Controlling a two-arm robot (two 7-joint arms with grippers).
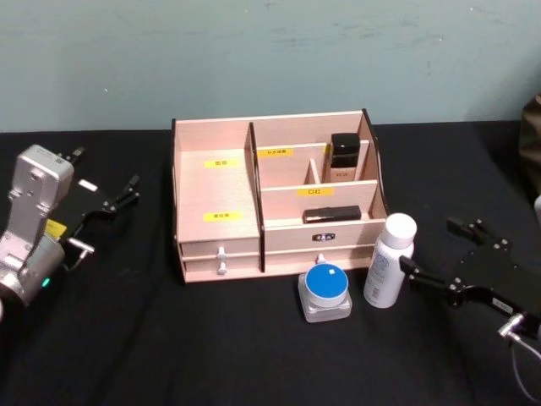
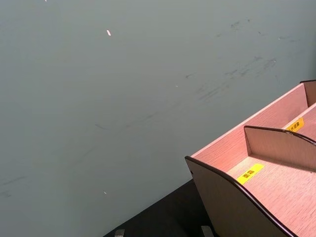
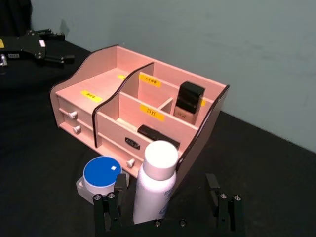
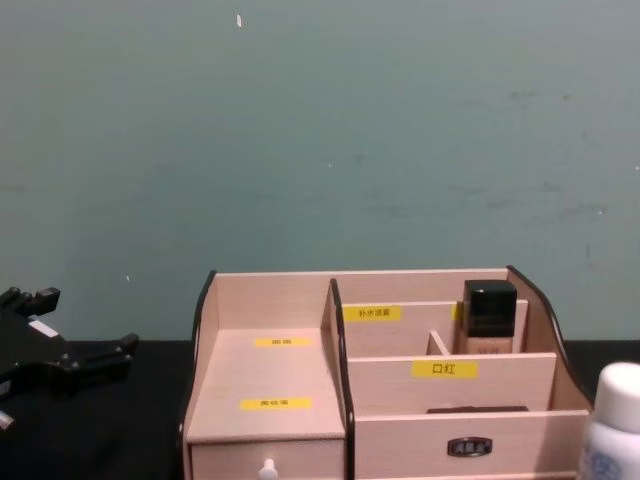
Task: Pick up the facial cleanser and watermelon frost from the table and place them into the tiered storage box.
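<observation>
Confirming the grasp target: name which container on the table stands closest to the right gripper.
The tall white bottle, standing upright just off the open right gripper; the squat blue-lidded jar sits farther away, on the bottle's other side.

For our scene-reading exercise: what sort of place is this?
Likely a robot test bench: black-clothed table, bare teal wall, yellow-labelled light-wood tiered storage box, right gripper open at a white bottle, left gripper idle, far left.
</observation>
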